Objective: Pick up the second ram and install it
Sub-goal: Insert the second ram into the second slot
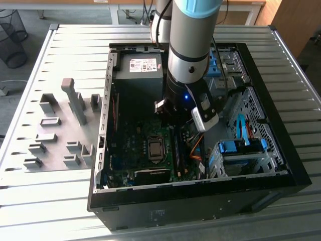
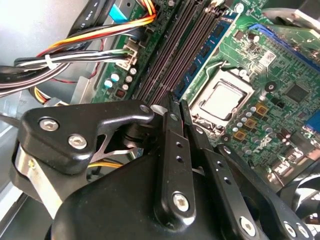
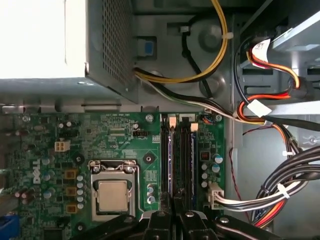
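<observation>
Your tool [image 2: 176,107], fingers pinched together w/ nothing between, is hovering directly over the second ram [image 2: 206,50], which is sitting in its mobo slot, long axis running 12-to-6 in the first wrist view.

Even daylight; the power supply [image 3: 40,40] glares blown-out white in the first wrist view, while the case interior stays dim.
</observation>
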